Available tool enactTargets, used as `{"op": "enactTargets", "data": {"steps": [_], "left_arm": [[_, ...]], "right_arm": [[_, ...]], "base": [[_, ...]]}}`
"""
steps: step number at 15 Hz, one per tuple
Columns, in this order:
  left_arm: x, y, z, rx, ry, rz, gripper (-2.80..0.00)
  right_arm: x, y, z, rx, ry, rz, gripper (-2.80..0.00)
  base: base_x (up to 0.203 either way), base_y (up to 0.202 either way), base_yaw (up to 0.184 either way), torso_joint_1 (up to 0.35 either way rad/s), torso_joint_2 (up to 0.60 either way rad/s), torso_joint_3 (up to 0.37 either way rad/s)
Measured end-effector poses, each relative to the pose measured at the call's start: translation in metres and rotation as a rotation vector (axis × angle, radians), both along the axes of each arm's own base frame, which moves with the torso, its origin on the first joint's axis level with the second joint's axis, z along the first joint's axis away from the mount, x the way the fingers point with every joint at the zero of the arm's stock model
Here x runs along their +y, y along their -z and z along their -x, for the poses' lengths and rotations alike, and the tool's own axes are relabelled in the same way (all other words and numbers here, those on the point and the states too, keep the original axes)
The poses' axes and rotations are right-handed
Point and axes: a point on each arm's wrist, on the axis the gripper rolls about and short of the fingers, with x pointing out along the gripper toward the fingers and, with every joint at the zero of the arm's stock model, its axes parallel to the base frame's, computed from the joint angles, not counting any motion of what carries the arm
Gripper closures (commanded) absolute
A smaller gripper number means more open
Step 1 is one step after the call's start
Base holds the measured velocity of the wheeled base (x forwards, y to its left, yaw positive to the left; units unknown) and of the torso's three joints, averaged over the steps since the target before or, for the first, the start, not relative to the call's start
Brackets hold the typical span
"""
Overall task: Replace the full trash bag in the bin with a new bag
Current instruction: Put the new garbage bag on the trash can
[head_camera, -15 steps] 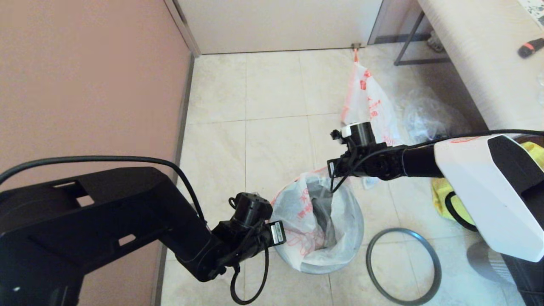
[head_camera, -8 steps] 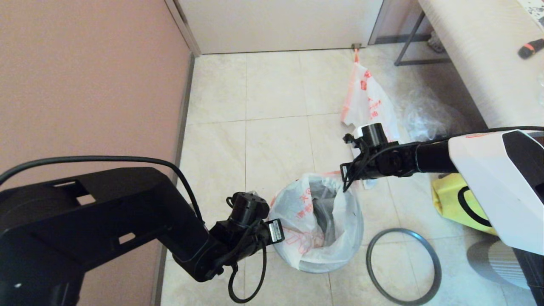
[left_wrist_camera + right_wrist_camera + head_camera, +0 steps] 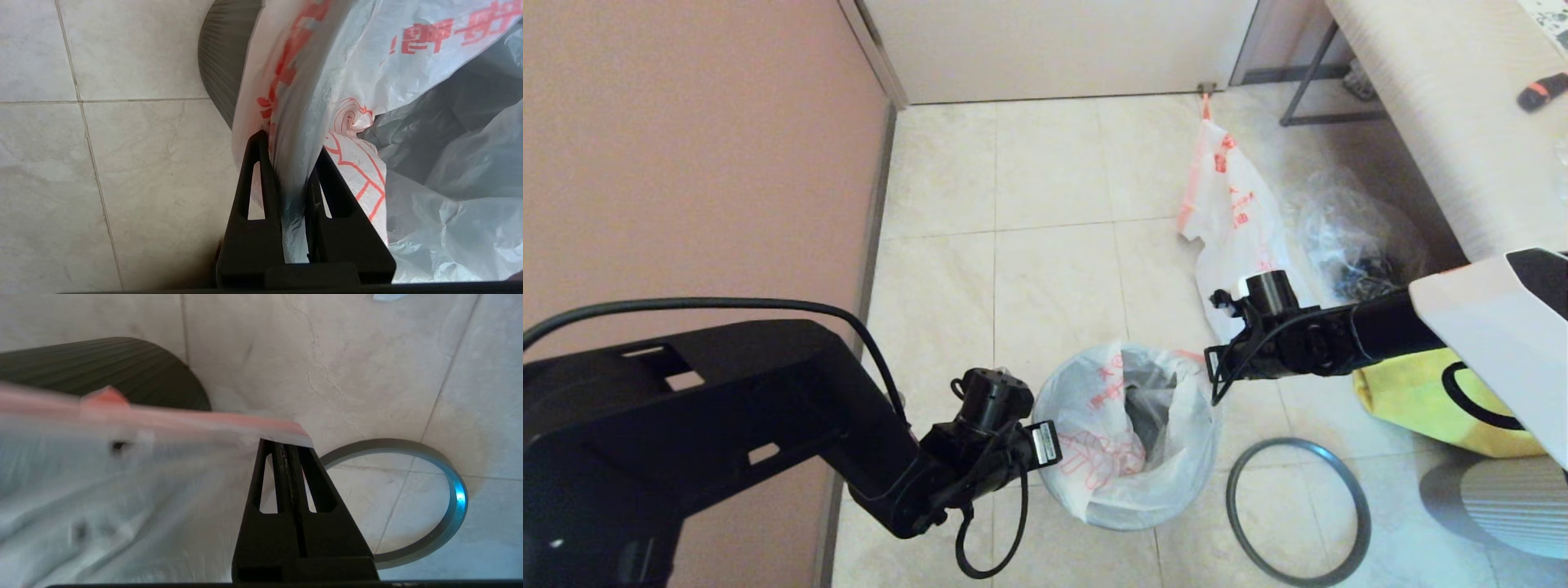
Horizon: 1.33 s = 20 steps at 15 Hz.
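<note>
The black bin (image 3: 1214,445) stands on the floor tiles with the new bag (image 3: 1107,445) draped in its mouth, its orange-red print showing. My left gripper (image 3: 1052,445) is at the bin's left rim, and its jaws (image 3: 289,143) are shut on the bag where it folds over the dark bin wall (image 3: 222,53). My right gripper (image 3: 1214,377) is at the far right rim, shut on the bag's orange hem (image 3: 204,418) above the ribbed bin (image 3: 102,371). The full trash bag (image 3: 1233,212) lies on the floor beyond the bin.
The grey hoop (image 3: 1297,510) lies flat on the tiles right of the bin, and shows as the hoop (image 3: 449,486) past the right fingers. A yellow tote (image 3: 1421,396) and a clear plastic bag (image 3: 1347,237) sit at the right. A pink wall (image 3: 686,163) runs along the left.
My right gripper has moved right and nearer with the hem, spreading the bag over the bin's right rim. The left gripper has barely shifted.
</note>
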Motion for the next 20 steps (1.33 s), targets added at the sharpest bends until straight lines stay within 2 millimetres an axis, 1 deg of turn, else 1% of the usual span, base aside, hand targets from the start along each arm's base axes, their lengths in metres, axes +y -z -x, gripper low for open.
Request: {"op": "enactTargets", "data": {"steps": [2, 5, 9, 12, 13, 16, 18, 20], "left_arm": [[0.002, -0.001, -0.002, -0.005, -0.010, 0.006, 0.00], [0.007, -0.005, -0.008, -0.037, -0.030, 0.029, 0.00], [0.015, -0.011, -0.018, -0.093, -0.066, 0.065, 0.00], [0.021, -0.012, -0.022, -0.102, -0.084, 0.069, 0.00], [0.022, -0.011, -0.022, -0.102, -0.084, 0.065, -2.80], [0.022, -0.011, -0.022, -0.099, -0.074, 0.066, -2.80], [0.019, -0.013, -0.012, -0.072, -0.012, 0.073, -2.80], [0.018, -0.026, -0.001, -0.069, 0.031, 0.063, -2.80]], "right_arm": [[-0.002, -0.006, 0.019, 0.011, -0.026, -0.016, 0.00], [-0.011, -0.016, 0.047, 0.006, -0.047, -0.044, 0.00], [-0.018, -0.044, 0.077, -0.067, -0.066, -0.065, 0.00], [-0.028, -0.062, 0.109, -0.089, -0.062, -0.066, 0.00], [-0.031, -0.068, 0.119, -0.096, -0.058, -0.067, 0.00], [-0.036, -0.082, 0.141, -0.121, -0.043, -0.057, 0.00], [-0.029, -0.092, 0.150, -0.135, -0.047, -0.038, 0.00], [-0.018, -0.104, 0.154, -0.156, -0.048, -0.018, 0.00]], "base": [[0.000, 0.000, 0.000, 0.000, 0.00, 0.000], [0.000, 0.000, 0.000, 0.000, 0.00, 0.000], [0.000, 0.000, 0.000, 0.000, 0.00, 0.000], [0.000, 0.000, 0.000, 0.000, 0.00, 0.000], [0.000, 0.000, 0.000, 0.000, 0.00, 0.000], [0.000, 0.000, 0.000, 0.000, 0.00, 0.000], [0.000, 0.000, 0.000, 0.000, 0.00, 0.000], [0.000, 0.000, 0.000, 0.000, 0.00, 0.000]]}}
